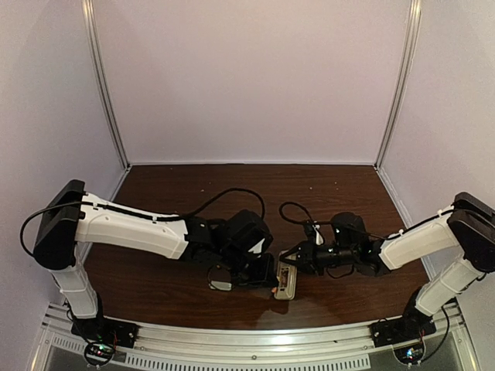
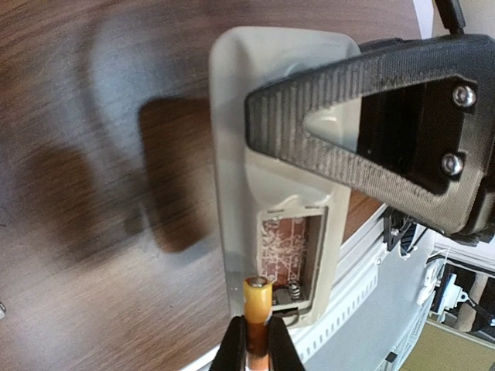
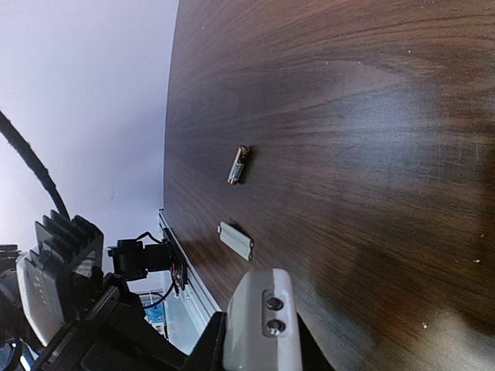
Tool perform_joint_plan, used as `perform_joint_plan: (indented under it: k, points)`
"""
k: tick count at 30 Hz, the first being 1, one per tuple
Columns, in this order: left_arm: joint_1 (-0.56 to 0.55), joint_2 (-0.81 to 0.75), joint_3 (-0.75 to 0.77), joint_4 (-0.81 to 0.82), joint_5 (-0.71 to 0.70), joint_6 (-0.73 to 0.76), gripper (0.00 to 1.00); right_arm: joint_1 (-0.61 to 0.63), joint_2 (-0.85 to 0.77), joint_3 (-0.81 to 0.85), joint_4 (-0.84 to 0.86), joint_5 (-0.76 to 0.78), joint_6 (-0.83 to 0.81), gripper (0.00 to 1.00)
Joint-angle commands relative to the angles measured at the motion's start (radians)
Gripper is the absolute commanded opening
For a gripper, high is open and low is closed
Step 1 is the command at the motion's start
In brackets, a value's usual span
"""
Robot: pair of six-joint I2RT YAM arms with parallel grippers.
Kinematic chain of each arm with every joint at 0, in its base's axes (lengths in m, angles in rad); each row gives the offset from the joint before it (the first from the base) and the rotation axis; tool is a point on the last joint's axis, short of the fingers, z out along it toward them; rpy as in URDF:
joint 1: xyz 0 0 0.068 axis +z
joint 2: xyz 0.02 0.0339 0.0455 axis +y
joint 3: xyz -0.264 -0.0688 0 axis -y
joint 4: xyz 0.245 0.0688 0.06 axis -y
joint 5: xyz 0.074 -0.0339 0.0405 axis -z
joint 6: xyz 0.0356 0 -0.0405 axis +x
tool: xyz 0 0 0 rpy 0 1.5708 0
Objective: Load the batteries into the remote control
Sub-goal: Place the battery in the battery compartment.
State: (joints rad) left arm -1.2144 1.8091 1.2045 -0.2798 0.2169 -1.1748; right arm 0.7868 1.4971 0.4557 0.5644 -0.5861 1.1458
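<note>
The remote control [image 2: 232, 154] lies back-up near the table's front edge, its battery bay [image 2: 292, 249] open and showing brown board and a spring. My left gripper [image 2: 258, 336] is shut on one copper-gold battery [image 2: 257, 297], whose tip hangs just over the bay's near left corner. A ribbed black finger [image 2: 348, 116] of the right gripper lies across the remote's middle. In the right wrist view my right gripper [image 3: 259, 344] is shut on the remote control [image 3: 259, 309] at its end. A second battery [image 3: 238, 165] lies loose on the table. Both grippers meet at the remote [image 1: 286, 280] in the top view.
A small flat pale grey plate [image 3: 236, 240] lies on the wood between the loose battery and the metal rail [image 3: 182, 282] at the table's front edge. The left arm [image 1: 139, 228] reaches in low from the left, and white walls enclose the table.
</note>
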Motion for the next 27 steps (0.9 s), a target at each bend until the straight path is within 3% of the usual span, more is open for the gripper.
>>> perform_joint_plan:
  k: [1, 27]
  points:
    - [0.008, 0.026, -0.005, 0.018, 0.034, -0.019, 0.0, 0.022, 0.023, 0.029, -0.002, 0.034, 0.008, 0.0]
    - [0.036, 0.084, 0.003, -0.036, 0.067, -0.068, 0.07, 0.064, 0.131, 0.035, 0.143, 0.026, 0.088, 0.0]
